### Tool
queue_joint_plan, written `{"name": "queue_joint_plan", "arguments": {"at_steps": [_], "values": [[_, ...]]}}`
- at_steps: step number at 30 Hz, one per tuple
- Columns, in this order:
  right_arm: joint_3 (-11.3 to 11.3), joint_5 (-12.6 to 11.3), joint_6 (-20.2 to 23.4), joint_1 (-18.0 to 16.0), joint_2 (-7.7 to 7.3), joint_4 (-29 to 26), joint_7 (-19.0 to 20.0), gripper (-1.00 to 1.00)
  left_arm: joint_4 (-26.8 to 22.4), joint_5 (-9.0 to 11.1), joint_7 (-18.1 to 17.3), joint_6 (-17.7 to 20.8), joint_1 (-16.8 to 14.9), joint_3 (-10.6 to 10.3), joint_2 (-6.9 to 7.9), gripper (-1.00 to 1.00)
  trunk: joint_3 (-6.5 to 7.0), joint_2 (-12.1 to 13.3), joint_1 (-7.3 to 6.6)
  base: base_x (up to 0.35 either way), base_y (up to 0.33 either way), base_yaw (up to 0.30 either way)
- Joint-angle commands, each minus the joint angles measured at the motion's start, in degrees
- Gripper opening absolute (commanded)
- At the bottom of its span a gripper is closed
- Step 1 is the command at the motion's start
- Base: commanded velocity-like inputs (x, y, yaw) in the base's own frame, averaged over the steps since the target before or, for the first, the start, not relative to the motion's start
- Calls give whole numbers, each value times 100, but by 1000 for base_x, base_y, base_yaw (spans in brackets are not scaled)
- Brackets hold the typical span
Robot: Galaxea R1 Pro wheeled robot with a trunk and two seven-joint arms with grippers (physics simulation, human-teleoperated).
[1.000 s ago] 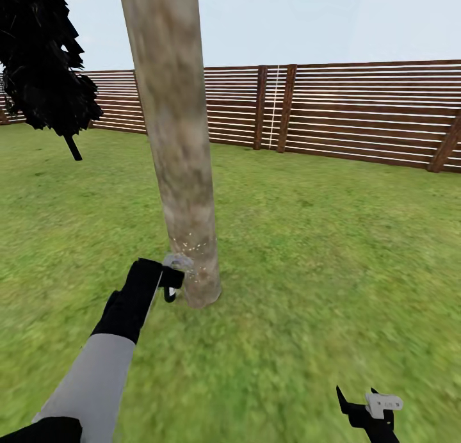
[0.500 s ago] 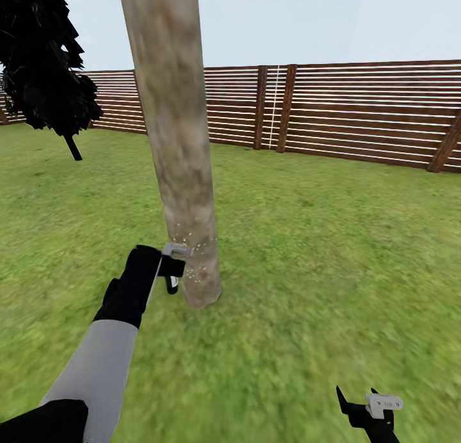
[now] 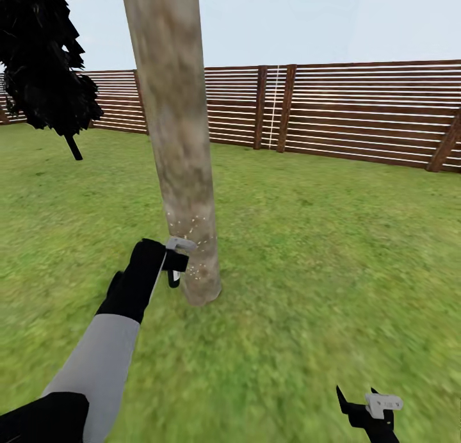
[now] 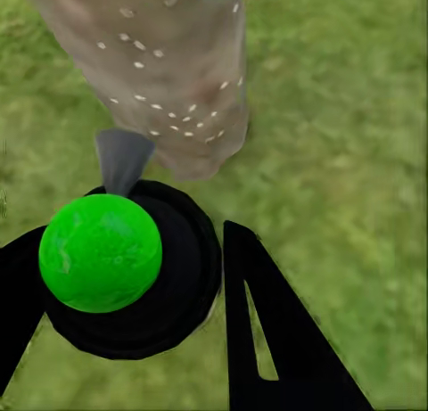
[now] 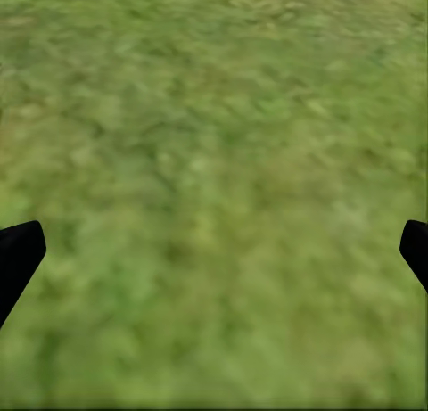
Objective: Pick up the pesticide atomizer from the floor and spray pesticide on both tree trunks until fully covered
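Trunk point(image 3: 182, 174): thick straight column of mottled grey-brown bark, rooted in the green lawn point(image 3: 320, 238) before the brown horizontal-slat wooden fence point(image 3: 358, 110).

Atomizer point(image 4: 111, 264): black-bodied sprayer with a round green top and a grey nozzle, clamped between the fingers of the left gripper point(image 3: 171, 262), nozzle aimed at the trunk's base from just beside it.

Spray marks point(image 3: 192, 228): pale flecks on the bark. Against the pictures of a second and half a second ago, the left gripper has risen a little and the flecks reach higher. Judgement: coverage is climbing but only the lowest stretch is treated; most of this trunk remains.

Right gripper point(image 3: 371, 408): fingers spread wide, empty, low over grass, unmoved.

Second tree point(image 3: 45, 65): dark jagged foliage, well apart at the far left.
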Motion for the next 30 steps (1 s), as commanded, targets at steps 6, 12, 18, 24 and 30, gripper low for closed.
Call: {"name": "queue_joint_plan", "arguments": {"at_steps": [6, 12, 18, 24, 30], "values": [[-49, 15, -16, -5, 1, 2, 47, 100, 4, -56, -52, 8, -7, 267, 584, -100, -5, -2, -1, -6, 0, -160], [-49, 15, -17, -5, 1, 2, 47, 100, -4, -38, -53, 15, -66, 402, 429, -100, -5, -2, -1, 0, 0, -50], [-49, 15, -16, -4, 1, 2, 47, 100, 31, -73, -53, 15, -231, 424, 227, -100, -5, -2, -1, 0, 0, 0], [-49, 15, -17, -2, 1, 2, 47, 100, 83, -37, -53, 34, -382, 488, 742, -100, -5, -2, -1, 0, 0, 0], [-49, 15, -17, -4, 1, 2, 47, 100, 57, -50, -53, 76, -679, 442, 274, -100, -5, -2, -1, 0, 0, 0]]}}
